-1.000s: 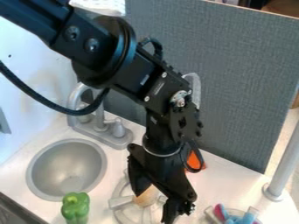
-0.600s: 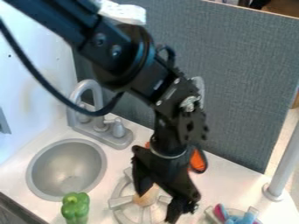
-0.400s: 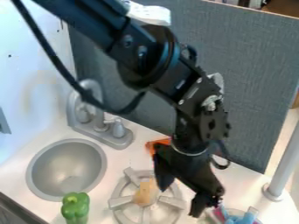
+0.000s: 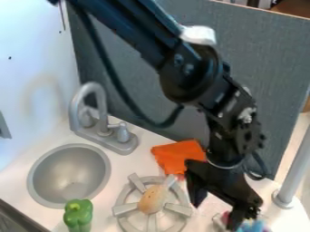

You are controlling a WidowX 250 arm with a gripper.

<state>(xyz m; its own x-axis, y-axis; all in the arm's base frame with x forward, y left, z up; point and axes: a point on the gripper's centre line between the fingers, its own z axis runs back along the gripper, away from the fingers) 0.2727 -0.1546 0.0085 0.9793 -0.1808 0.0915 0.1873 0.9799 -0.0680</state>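
Observation:
The black gripper (image 4: 215, 215) hangs low at the lower right, its two fingers spread wide, with nothing seen held between them. Its right finger overlaps a blue and pink item (image 4: 252, 225) in a small clear dish at the bottom edge; whether they touch, I cannot tell. Left of the gripper, a tan, potato-like object (image 4: 152, 199) lies on the round grey burner grate (image 4: 125, 209). An orange cloth (image 4: 176, 156) is spread on the counter behind the grate, partly next to the gripper's body. A green pepper (image 4: 79, 215) stands at the bottom left.
A round grey sink (image 4: 70, 176) is set in the white counter at left, with a grey faucet (image 4: 102, 118) behind it. A grey partition (image 4: 157, 86) rises along the back. At right stands a light pole (image 4: 293, 165).
The arm and gripper have swung to the right, from over the grate to beside the dish. The orange cloth and the tan object, mostly covered before, now show. The objects appear unmoved.

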